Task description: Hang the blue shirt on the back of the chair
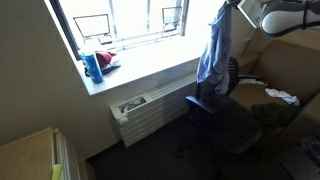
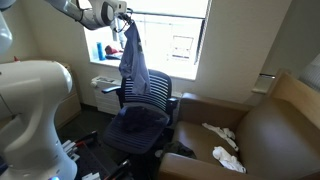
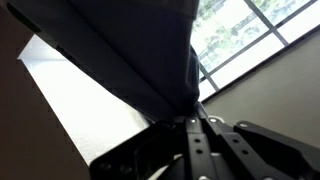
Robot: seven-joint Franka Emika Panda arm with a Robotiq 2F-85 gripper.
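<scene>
One blue shirt (image 2: 134, 62) hangs from the gripper (image 2: 126, 17), pinched closed on its top, hem reaching the chair (image 2: 147, 100) back; windowsill clutter (image 1: 97, 65) sits at nine o'clock, couch (image 2: 255, 130) at three o'clock.

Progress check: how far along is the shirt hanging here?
Done: the blue shirt is picked up, pinched in the pincer. In hand: it dangles above the chair, hem near the backrest top. Left: drape it over the back and release.

The gripper (image 2: 124, 19) clasps the blue shirt (image 2: 134, 62), which hangs down to the back of the chair (image 2: 152, 98).
</scene>
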